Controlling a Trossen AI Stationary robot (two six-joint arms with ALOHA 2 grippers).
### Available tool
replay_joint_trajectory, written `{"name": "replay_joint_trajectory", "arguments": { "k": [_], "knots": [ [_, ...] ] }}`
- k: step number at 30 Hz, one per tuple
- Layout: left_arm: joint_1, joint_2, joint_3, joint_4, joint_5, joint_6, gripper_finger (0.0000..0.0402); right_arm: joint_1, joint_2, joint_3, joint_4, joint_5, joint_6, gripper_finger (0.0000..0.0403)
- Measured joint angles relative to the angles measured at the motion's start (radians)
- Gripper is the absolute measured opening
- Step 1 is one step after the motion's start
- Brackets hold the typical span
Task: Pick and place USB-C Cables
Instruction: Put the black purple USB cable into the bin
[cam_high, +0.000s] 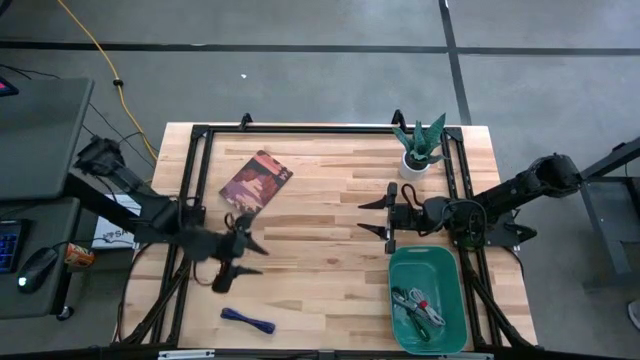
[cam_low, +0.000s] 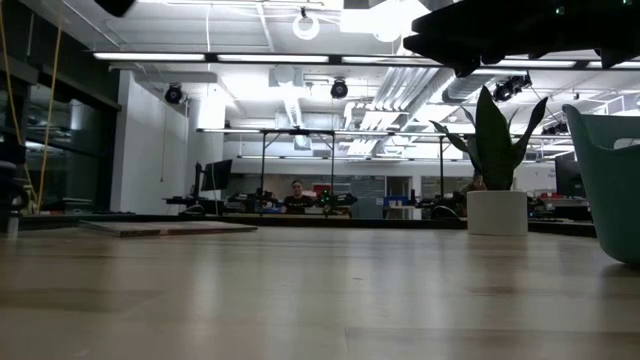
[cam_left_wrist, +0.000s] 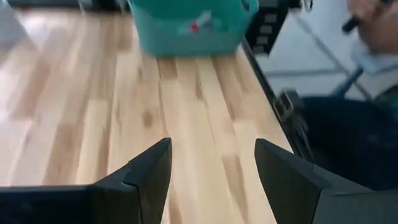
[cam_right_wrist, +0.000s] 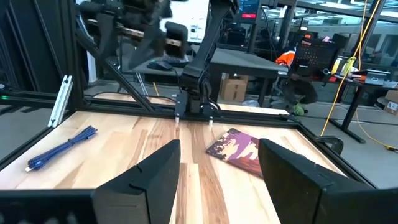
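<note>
The dark blue cable (cam_high: 247, 319) lies flat on the table near its near edge; the right wrist view also shows this blue cable (cam_right_wrist: 62, 148). The green, white-and-red and silver-grey cables (cam_high: 418, 305) lie inside the teal bin (cam_high: 400, 265). My left gripper (cam_high: 250, 257) hovers open over the table's left half, a short way to the far side of the blue cable, its fingers pointing right toward the bin (cam_left_wrist: 186, 37). My right gripper (cam_high: 368, 216) is open too, off the bin's far-left corner, pointing left. Neither touches anything.
A brown-red booklet (cam_high: 255, 182) lies flat on the far-left part of the table. A potted plant (cam_high: 420, 150) stands near the far right corner. A black frame (cam_high: 300, 130) runs along the table's edges. Bare wood lies between the two grippers.
</note>
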Motion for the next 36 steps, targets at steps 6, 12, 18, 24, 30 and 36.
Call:
{"name": "replay_joint_trajectory", "arguments": {
  "k": [6, 12, 18, 24, 30, 36],
  "knots": [
    [-0.13, 0.12, 0.107, -0.189, -0.035, -0.164, 0.0209, 0.0, 0.0, 0.0, -0.008, 0.0, 0.0, 0.0209],
    [-0.211, 0.261, 0.167, -0.185, -0.011, -0.208, 0.0209, 0.0, 0.0, 0.0, -0.037, 0.0, 0.0, 0.0209],
    [-0.275, 0.426, 0.204, -0.195, 0.006, -0.316, 0.0209, 0.0, 0.0, 0.0, -0.052, 0.0, 0.001, 0.0209],
    [-0.328, 0.59, 0.231, -0.195, 0.05, -0.391, 0.0209, 0.0, 0.0, 0.0, -0.054, 0.0, 0.001, 0.0209],
    [-0.348, 0.712, 0.237, -0.17, 0.064, -0.436, 0.0209, 0.0, 0.0, 0.0, -0.065, 0.0, 0.001, 0.0209],
    [-0.348, 0.786, 0.238, -0.145, 0.104, -0.451, 0.0209, 0.0, 0.0, 0.0, -0.075, 0.002, 0.035, 0.0209]
  ]
}}
